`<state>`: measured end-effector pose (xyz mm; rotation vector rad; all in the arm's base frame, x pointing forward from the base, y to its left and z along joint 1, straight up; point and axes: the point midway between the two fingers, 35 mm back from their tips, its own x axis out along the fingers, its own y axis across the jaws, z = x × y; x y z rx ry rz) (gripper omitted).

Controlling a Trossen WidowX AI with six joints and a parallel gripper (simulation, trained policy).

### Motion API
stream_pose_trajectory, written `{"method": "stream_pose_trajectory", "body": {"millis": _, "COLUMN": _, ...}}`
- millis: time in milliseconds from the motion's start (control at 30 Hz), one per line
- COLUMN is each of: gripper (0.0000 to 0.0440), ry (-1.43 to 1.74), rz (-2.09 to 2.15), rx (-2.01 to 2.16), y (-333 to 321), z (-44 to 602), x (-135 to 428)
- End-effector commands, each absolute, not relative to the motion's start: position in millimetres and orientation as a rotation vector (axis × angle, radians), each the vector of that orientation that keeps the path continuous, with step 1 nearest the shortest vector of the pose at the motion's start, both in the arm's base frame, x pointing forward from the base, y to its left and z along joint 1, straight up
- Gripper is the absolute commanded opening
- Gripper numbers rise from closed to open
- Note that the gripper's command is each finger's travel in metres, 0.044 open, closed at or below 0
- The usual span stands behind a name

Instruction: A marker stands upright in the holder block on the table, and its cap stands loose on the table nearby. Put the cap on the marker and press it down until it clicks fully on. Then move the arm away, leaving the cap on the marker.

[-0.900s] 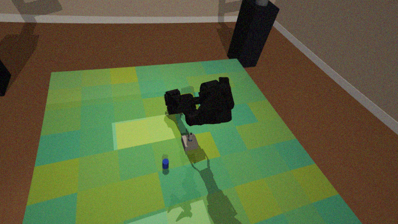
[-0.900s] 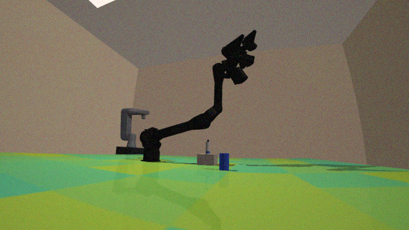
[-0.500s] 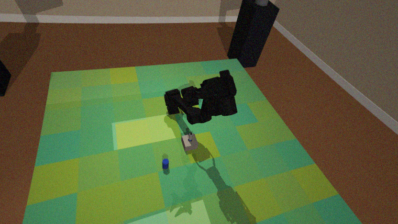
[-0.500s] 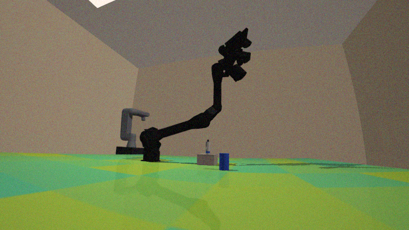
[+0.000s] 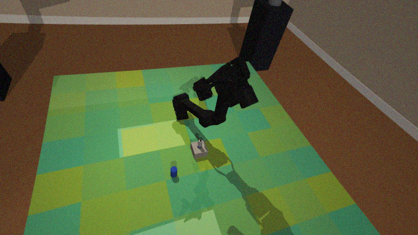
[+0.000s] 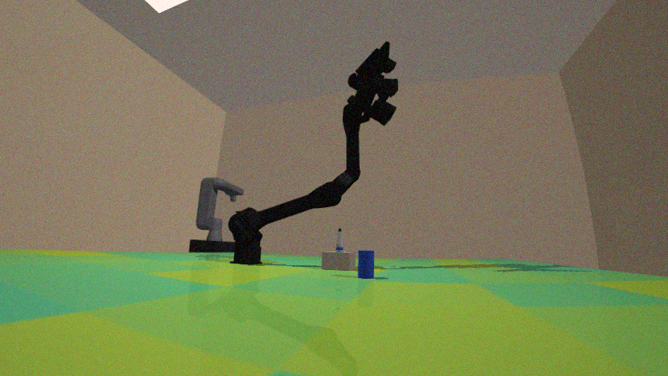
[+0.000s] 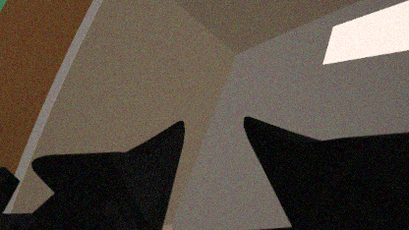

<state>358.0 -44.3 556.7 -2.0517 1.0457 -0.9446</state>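
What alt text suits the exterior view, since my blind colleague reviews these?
A black robot arm reaches upward, its open gripper high above a marker upright in a block; the blue cap stands apart on the table.

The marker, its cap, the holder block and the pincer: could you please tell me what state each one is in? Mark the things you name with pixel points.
Marker point(image 5: 200, 143) point(image 6: 339, 240): upright in the holder block, uncapped, dark tip up.
Blue cap point(image 5: 174, 171) point(image 6: 366, 264): off the marker, standing on the patchwork table top.
Holder block point(image 5: 200, 153) point(image 6: 338, 261): resting on the table top, marker in it.
Pincer point(image 7: 213, 123): open, nothing between the fingers, raised high above the table.
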Motion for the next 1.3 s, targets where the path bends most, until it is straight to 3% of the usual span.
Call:
{"method": "stream_pose_trajectory", "body": {"millis": 0, "gripper": 0.0288, "ry": 1.041, "rz": -0.958, "rx": -2.023, "y": -42, "z": 562, "x": 350}}
{"method": "stream_pose_trajectory", "body": {"millis": 600, "gripper": 0.0327, "ry": 0.969, "rz": -1.014, "rx": -1.852, "y": -33, "z": 580, "x": 304}}
{"method": "stream_pose_trajectory", "body": {"millis": 1267, "gripper": 0.033, "ry": 0.866, "rz": -1.012, "rx": -1.679, "y": -31, "z": 591, "x": 252}}
